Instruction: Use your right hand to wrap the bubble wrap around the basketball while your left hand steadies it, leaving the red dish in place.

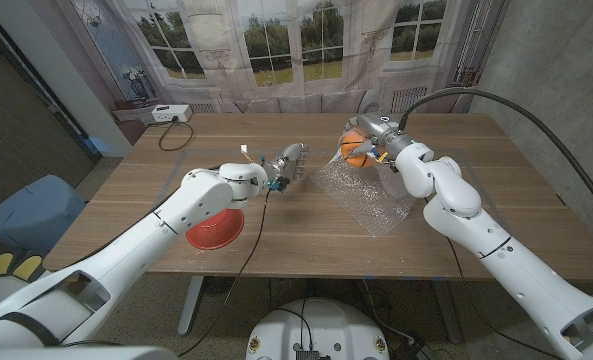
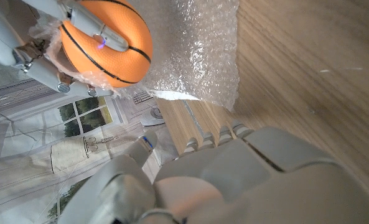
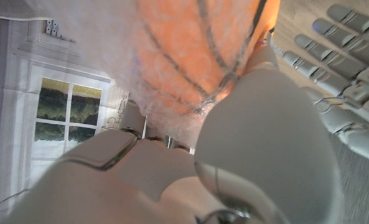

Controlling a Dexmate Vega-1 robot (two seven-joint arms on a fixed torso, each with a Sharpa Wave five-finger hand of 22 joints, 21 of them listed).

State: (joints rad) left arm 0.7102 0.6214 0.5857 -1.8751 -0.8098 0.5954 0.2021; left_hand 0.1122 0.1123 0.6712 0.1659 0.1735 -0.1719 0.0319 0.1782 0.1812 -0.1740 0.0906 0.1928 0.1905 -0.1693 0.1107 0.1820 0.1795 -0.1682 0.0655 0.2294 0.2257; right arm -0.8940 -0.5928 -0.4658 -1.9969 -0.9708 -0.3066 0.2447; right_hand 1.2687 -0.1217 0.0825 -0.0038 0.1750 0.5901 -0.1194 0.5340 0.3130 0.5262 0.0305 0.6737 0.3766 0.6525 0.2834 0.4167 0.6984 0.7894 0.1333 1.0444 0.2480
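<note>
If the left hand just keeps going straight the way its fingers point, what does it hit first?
Most likely the bubble wrap: its near edge lies just ahead of the left hand. The basketball, held by the right hand, sits beyond it. Depth is uncertain.

White device (image 1: 163, 113) with black cable (image 1: 173, 133) at the wooden table's (image 1: 276, 225) far-left corner; window-scene backdrop (image 1: 276, 40) behind.

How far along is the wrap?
Done: right hand holds the ball with bubble wrap partly against it. In hand: ball is lifted at the sheet's far end; most of the wrap trails on the table. Left: left hand is open beside it, not steadying. Red dish sits apart.
</note>
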